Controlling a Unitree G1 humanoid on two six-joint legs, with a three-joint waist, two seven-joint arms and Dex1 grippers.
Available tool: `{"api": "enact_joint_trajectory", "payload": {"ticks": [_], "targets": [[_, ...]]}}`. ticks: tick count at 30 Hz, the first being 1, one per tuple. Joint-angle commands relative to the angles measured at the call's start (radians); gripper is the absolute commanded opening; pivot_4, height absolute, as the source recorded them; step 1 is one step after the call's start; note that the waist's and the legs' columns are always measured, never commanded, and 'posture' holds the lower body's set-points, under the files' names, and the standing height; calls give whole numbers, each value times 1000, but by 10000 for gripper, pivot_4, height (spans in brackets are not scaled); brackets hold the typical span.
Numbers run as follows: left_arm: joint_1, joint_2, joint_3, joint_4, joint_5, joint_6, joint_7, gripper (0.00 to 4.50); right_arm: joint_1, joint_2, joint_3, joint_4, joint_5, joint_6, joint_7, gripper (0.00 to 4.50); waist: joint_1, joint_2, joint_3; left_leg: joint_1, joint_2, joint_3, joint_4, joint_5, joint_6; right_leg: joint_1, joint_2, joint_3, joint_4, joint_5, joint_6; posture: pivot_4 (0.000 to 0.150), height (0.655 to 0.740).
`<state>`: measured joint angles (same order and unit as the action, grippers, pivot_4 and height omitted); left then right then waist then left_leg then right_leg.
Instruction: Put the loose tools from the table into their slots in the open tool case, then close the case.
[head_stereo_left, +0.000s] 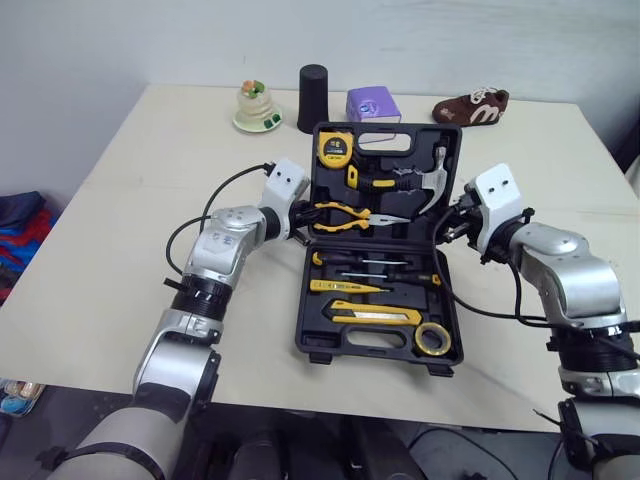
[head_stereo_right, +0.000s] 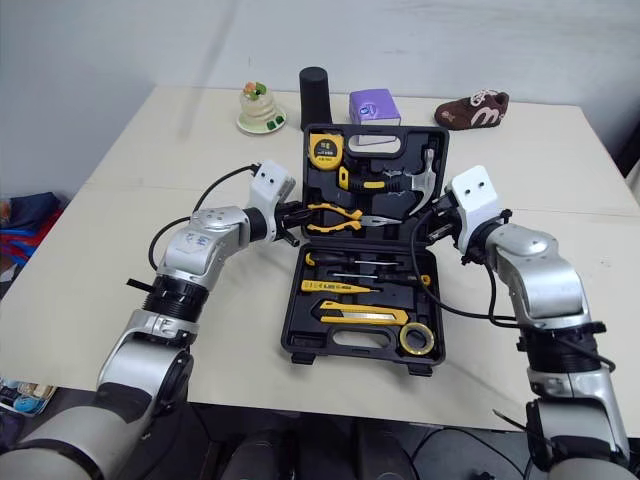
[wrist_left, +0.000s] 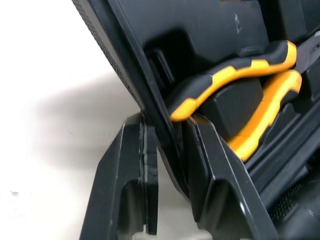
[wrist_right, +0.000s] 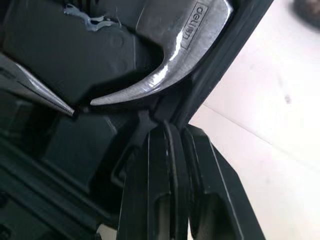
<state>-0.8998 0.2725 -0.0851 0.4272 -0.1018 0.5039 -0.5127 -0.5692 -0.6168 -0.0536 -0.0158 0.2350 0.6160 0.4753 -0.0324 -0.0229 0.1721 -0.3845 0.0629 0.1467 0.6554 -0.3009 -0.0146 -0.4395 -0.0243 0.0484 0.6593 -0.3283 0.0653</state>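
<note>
Tool case (head_stereo_left: 372, 358) open at mid-table (head_stereo_left: 120, 250), tools seated in it. Its lid (head_stereo_left: 390, 127) lies beyond the base, the hinge running side to side across my front. My left gripper (head_stereo_left: 303, 215) is clamped on the lid's left rim beside the pliers (head_stereo_left: 345, 215). My right gripper (head_stereo_left: 450, 222) pinches the right rim by the hammer (head_stereo_left: 432, 185). Both are equally near. I judge the lid must swing toward me, down onto the base.

Even light, soft shadow beside case (head_stereo_left: 372, 352)
</note>
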Motion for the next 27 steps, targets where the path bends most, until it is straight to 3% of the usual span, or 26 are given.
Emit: {"api": "enact_joint_trajectory", "payload": {"ticks": [1, 4, 6, 10, 14, 17, 19, 22, 24, 27], "targets": [[-2, 13, -10, -105, 24, -194, -26, 4029, 16, 10, -28, -94, -25, -189, 5, 0, 0, 1, 1, -3, 0, 1, 1, 0, 0, -4, 0, 1, 2, 0, 0, 1500, 7383], [78, 55, -53, -145, 110, -472, -19, 3166, 135, 28, 7, -89, -112, -399, -16, 0, 0, 1, 1, -6, 0, 2, 1, 0, 0, -8, 1, 2, 1, 0, 0, 1500, 7383], [125, 69, -55, -163, 139, -562, 3, 3117, 206, 32, 16, -75, -167, -542, -31, 0, 1, 1, 1, -6, 1, 3, 0, 0, 0, -7, 1, 3, 0, 0, 0, 1500, 7383], [211, 89, -37, -191, 186, -673, 68, 2013, 306, 18, 28, -14, -292, -836, -86, 0, 0, 1, 1, -5, 0, 4, 3, -1, 2, -6, 1, 5, 1, 1, 1, 1500, 7383], [303, 101, -6, -232, 209, -647, 134, 81, 378, -5, 5, 73, -414, -1116, -183, 0, -3, 0, 1, -3, -1, 7, 7, 1, 5, -4, 1, 9, 3, 4, 5, 1500, 7383], [358, 104, 30, -313, 128, -547, 92, 13678, 435, -25, -22, 31, -385, -1205, -164, 12184, -6, 0, 1, -2, -1, 9, 8, 2, 7, -3, 1, 10, 3, 7, 5, 1500, 7383], [401, 120, 65, -411, 33, -415, 32, 22883, 481, -72, -43, -56, -382, -1226, -129, 22853, -9, 0, 1, -1, -1, 9, 8, 3, 7, -2, 1, 11, 4, 7, 6, 1500, 7383], [492, 204, 158, -613, -184, -133, -84, 36474, 618, -201, -122, -290, -187, -1068, 32, 37294, -14, 0, 1, -1, 0, 9, 8, 3, 6, -2, 1, 11, 4, 7, 6, 1500, 7383], [558, 296, 237, -721, -336, 68, -157, 44408, 743, -288, -219, -441, 18, -863, 141, 37910, -18, 0, 2, -1, 1, 8, 8, 3, 6, -2, 1, 10, 5, 7, 5, 1500, 7383], [696, 492, 363, -782, -496, 251, -319, 44408, 1098, -410, -429, -625, 262, -633, 471, 37910, -23, -2, 3, 2, 2, 3, 7, 2, 5, 2, 2, 8, 4, 6, 4, 1500, 7383]]}}
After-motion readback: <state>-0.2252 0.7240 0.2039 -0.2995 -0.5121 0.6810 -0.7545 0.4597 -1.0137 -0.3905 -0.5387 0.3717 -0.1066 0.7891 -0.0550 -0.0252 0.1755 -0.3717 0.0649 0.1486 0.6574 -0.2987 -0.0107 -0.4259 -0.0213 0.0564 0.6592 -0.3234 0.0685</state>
